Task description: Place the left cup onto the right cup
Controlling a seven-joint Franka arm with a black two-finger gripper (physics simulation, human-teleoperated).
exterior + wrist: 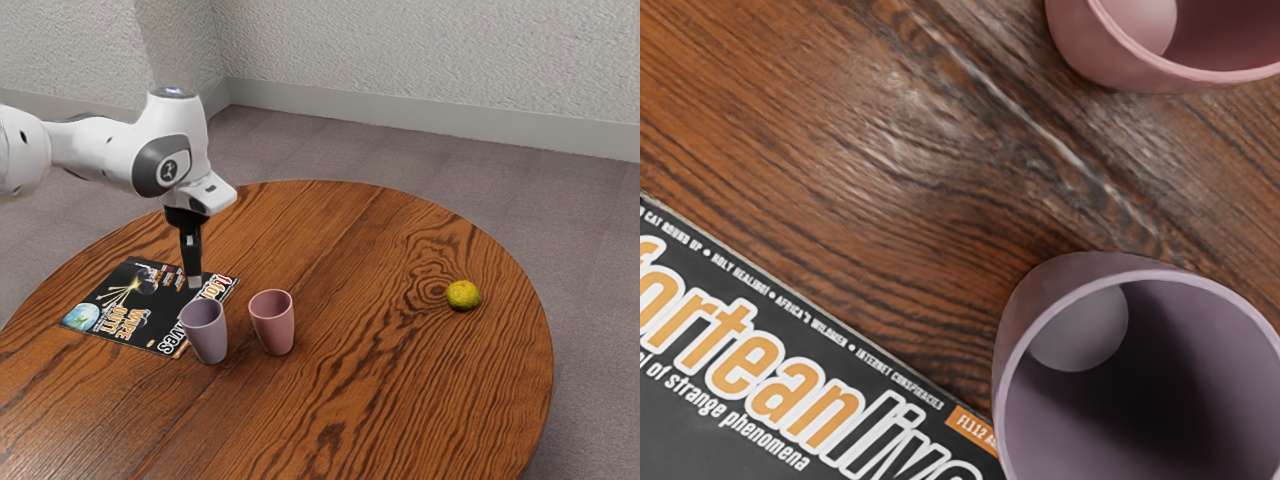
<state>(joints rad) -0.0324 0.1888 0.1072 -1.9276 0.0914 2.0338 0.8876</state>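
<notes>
Black gripper [192,275] pointing down over the magazine's [130,300] cup-side edge, carrying nothing, how far open cannot be told, purple left cup [205,335] upright just below it, pink right cup [273,322] close beside, on the wooden table [400,380].

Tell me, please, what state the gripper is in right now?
The gripper: open or closed cannot be told; it hangs over the magazine, with the purple cup and pink cup standing free.
</notes>
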